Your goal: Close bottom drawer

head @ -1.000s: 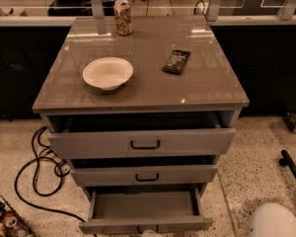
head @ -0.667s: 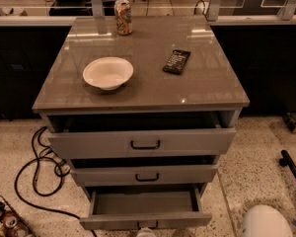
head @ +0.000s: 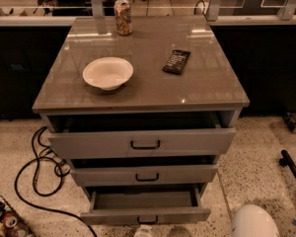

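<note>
The bottom drawer (head: 145, 215) is the lowest of three grey drawers in the cabinet. It stands pulled out, its inside open and empty, with a small black handle (head: 147, 220) on its flat front. My gripper (head: 143, 230) shows only as a pale tip at the bottom edge of the view, right in front of the drawer's handle. The rest of it is cut off by the frame.
The middle drawer (head: 144, 175) and top drawer (head: 143, 143) are also partly open. On the cabinet top (head: 153, 90) are a white bowl (head: 108, 73), a can (head: 123, 17) and a black remote (head: 176, 61). A black cable (head: 37, 174) lies on the floor at left. A white rounded arm part (head: 254, 222) is at lower right.
The bottom drawer front has moved a little inward toward the cabinet. The white arm part at lower right has moved left.
</note>
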`<state>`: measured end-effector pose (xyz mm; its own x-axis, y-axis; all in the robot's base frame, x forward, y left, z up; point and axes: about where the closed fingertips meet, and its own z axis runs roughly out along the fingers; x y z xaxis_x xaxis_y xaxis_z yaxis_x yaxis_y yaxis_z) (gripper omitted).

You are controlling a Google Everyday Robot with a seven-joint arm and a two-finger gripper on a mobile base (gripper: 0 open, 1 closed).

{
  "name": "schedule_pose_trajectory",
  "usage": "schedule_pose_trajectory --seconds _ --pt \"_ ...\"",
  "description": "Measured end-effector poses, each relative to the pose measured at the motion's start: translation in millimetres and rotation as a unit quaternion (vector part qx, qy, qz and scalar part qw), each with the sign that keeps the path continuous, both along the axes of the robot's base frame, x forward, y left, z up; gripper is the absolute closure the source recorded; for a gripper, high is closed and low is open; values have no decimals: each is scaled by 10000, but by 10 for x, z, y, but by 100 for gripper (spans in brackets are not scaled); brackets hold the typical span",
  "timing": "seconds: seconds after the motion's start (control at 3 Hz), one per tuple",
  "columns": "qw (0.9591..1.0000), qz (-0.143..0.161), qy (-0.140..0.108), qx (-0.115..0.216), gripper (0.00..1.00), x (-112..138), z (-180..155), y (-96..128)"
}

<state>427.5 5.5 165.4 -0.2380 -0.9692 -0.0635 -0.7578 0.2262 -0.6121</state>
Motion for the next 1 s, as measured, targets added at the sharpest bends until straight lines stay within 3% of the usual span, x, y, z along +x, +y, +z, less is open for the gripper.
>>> schedule_pose_trajectory --seconds 0.67,1.0 --pt "9999 45 -34 102 100 -8 -1 -43" --pt "9993 120 -280 220 100 145 148 -336"
